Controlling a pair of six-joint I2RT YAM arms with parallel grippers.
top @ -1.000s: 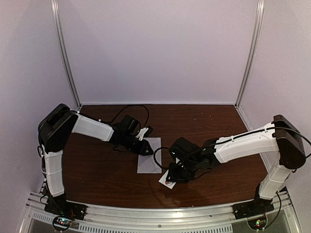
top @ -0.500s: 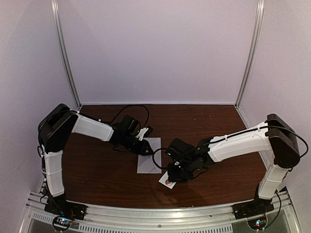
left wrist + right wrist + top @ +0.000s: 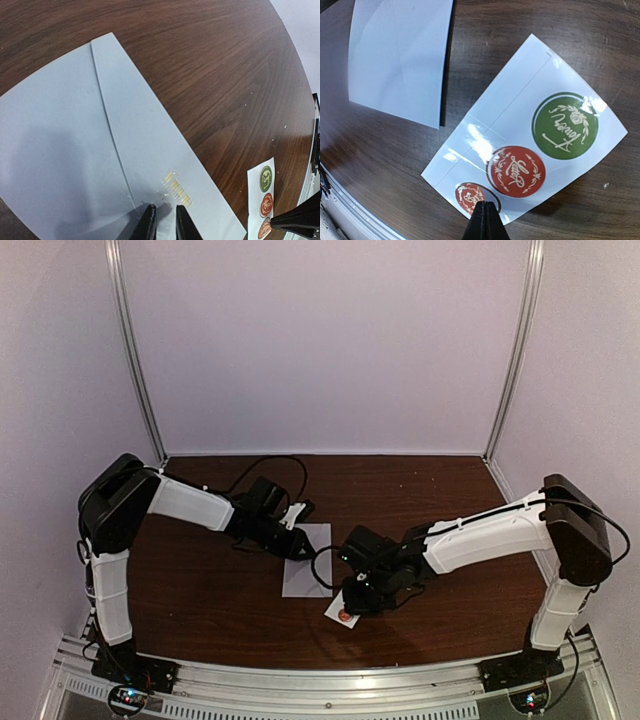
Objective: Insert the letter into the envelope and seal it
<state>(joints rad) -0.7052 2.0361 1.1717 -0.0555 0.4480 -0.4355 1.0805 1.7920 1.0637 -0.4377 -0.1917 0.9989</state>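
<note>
The pale grey envelope lies flat on the brown table with its flap folded down; in the left wrist view it shows a gold print near the flap's tip. No letter shows. My left gripper rests its tips on the envelope, jaws a narrow gap apart with nothing between them. My right gripper is shut, its tips at the edge of the small red sticker at the near end of the sticker strip, which seems slightly lifted from its outline.
The white sticker strip lies just right of the envelope's near corner and carries a second red sticker and a green one. A metal rail runs along the near table edge. White walls enclose the back and sides.
My right arm has shifted slightly left toward the sticker strip. The left arm and the envelope have not moved.
</note>
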